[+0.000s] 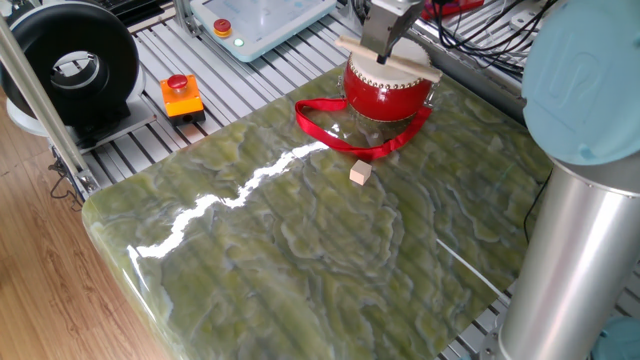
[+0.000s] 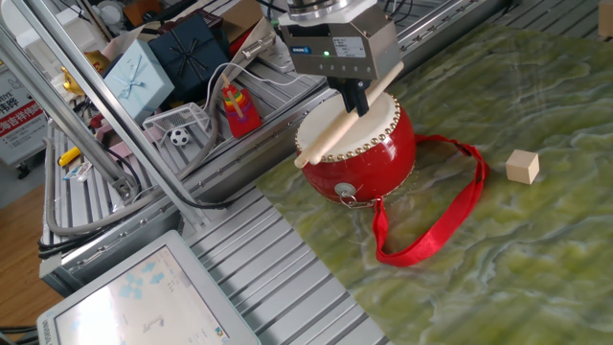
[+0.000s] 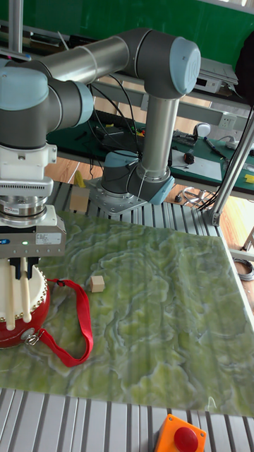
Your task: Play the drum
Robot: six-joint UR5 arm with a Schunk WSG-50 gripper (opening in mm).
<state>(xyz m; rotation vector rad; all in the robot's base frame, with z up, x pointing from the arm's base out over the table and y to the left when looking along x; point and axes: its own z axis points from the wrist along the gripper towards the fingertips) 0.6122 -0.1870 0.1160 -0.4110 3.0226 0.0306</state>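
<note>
The drum (image 1: 388, 92) (image 2: 375, 153) (image 3: 20, 319), glossy red with a cream skin, stands at the far edge of the green marble-patterned mat (image 1: 300, 240). Its red ribbon strap (image 1: 335, 135) (image 2: 436, 225) loops onto the mat in front of it. My gripper (image 1: 381, 50) (image 2: 355, 102) (image 3: 22, 274) hangs straight above the skin, shut on one of two pale wooden drumsticks (image 2: 337, 131) (image 3: 25, 291). The sticks lie level across the top, just over the skin; whether they touch it cannot be told.
A small wooden cube (image 1: 360, 173) (image 2: 522, 166) lies on the mat near the ribbon. An orange box with a red button (image 1: 181, 95) (image 3: 185, 434) sits on the slatted metal table. A black reel (image 1: 70, 60) and gift boxes (image 2: 144, 67) stand beyond the mat. The arm's base column (image 1: 575, 230) rises at one side.
</note>
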